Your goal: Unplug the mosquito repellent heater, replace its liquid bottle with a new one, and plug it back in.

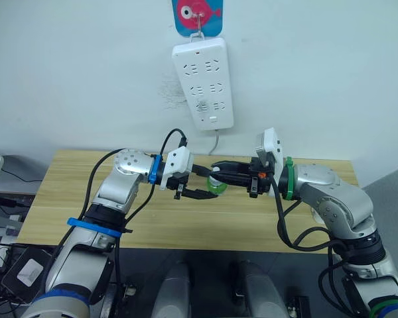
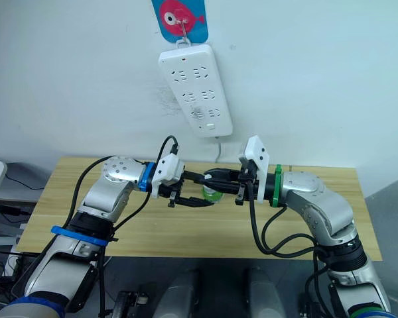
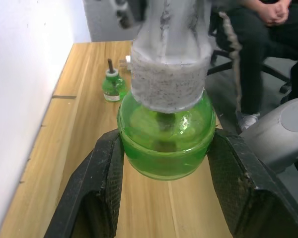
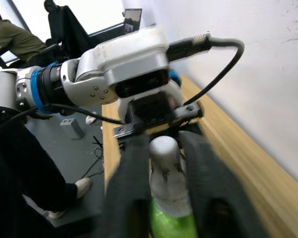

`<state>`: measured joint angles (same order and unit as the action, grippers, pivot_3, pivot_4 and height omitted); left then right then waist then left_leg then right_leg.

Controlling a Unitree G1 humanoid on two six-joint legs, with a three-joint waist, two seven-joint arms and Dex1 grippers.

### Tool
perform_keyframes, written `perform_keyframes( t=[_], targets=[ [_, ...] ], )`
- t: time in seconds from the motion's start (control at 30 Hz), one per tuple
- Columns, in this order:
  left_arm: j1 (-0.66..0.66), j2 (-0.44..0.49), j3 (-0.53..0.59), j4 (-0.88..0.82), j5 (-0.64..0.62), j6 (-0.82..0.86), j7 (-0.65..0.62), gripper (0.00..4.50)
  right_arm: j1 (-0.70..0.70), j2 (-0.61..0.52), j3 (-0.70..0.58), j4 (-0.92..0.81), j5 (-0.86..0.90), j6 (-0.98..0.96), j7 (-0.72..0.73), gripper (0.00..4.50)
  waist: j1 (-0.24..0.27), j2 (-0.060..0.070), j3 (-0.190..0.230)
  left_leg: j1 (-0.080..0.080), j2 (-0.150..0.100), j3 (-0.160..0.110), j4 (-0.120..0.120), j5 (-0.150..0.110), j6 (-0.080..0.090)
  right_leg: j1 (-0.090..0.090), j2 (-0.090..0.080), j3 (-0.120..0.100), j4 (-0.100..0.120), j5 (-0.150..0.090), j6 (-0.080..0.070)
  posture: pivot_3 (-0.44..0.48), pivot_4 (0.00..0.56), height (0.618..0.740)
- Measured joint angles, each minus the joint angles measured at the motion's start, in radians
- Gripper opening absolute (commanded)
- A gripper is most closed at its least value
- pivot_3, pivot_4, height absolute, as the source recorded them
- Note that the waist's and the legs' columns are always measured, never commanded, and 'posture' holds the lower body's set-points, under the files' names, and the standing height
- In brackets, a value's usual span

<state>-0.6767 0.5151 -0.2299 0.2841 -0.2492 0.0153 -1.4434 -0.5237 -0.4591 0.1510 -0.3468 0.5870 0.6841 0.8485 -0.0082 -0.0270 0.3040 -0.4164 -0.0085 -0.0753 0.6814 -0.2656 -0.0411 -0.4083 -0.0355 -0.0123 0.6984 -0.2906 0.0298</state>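
Observation:
Above the middle of the wooden table (image 1: 73,199) my two grippers meet tip to tip. The left gripper (image 1: 202,185) is shut on a round green liquid bottle (image 3: 164,141), with its black fingers (image 3: 102,173) pressed on both sides. The bottle's neck sits in a whitish, see-through cap. My right gripper (image 1: 220,173) is closing on that cap (image 4: 164,163) from the opposite side. A second green bottle (image 3: 112,85) with a bare wick stands upright on the table near the wall.
A long white power strip (image 1: 202,83) hangs on the wall above the grippers, its cord running down behind the table. A person (image 3: 268,44) sits beyond the table's end. Another person (image 4: 15,39) sits at a desk.

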Motion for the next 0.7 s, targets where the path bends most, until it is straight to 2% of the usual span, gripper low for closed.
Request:
perform_keyframes(
  t=[0.23,0.37,0.47,0.57,0.7],
  targets=[
    [0.005,0.003,0.001,-0.007,-0.001,0.002,0.007,2.16,-0.017,0.012,-0.022,-0.002,0.028,-0.009,0.013,0.25,0.0,0.0,0.0,0.0,0.0,0.001,0.0,0.0,0.0,0.0,0.0,0.0,0.0,0.0,0.0,0.07,0.252,0.74],
    [0.023,0.005,0.001,-0.005,0.001,-0.003,0.017,2.16,-0.149,0.018,-0.122,-0.041,0.142,0.066,-0.05,0.25,-0.001,0.0,0.0,0.0,0.001,0.0,0.0,0.0,0.0,0.0,0.0,0.0,0.0,0.0,0.0,0.075,0.252,0.74],
    [0.06,0.011,0.002,-0.005,0.002,-0.006,0.025,2.16,-0.218,0.008,-0.236,-0.04,0.193,0.114,-0.156,0.25,0.003,0.0,0.0,0.0,0.0,0.0,-0.001,0.0,0.0,0.0,0.0,0.0,0.0,0.0,0.0,0.078,0.25,0.74],
    [0.089,0.022,0.003,-0.01,0.002,-0.003,0.038,2.16,-0.138,-0.018,-0.282,-0.027,0.118,0.074,-0.243,0.25,0.014,-0.001,-0.001,-0.001,-0.001,-0.002,-0.001,0.0,0.0,0.0,-0.001,0.001,-0.001,0.0,0.0,0.078,0.253,0.74],
    [0.101,0.032,0.014,-0.052,-0.002,0.002,0.053,2.16,0.149,-0.017,-0.212,0.057,-0.165,-0.193,-0.323,0.25,0.02,-0.002,-0.001,-0.002,-0.002,0.0,-0.001,0.0,0.0,-0.001,-0.001,0.001,-0.001,0.0,0.0,0.082,0.262,0.74]
  ],
)
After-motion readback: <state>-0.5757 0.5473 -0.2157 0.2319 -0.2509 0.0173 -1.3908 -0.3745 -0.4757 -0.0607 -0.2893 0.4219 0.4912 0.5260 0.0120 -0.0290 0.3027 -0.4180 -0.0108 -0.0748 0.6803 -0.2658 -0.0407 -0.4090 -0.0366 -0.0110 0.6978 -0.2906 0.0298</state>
